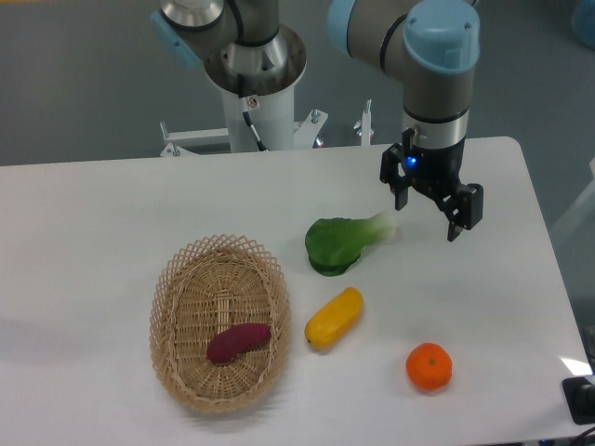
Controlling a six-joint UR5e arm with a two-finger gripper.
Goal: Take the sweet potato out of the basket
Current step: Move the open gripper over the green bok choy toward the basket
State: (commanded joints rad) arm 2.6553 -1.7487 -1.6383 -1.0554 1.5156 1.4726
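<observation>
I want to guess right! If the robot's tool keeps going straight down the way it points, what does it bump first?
Probably just the bare white table. The open tool points down, right of the green vegetable, though depth is hard to judge.

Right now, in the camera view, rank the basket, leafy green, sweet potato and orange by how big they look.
1. basket
2. leafy green
3. sweet potato and orange: too close to rank.

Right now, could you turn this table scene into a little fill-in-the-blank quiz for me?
1. The sweet potato lies inside the ____.
2. The gripper is open and holds ____.
3. The yellow vegetable lies between the basket and the round ____ fruit.
Missing words: basket; nothing; orange.
</observation>
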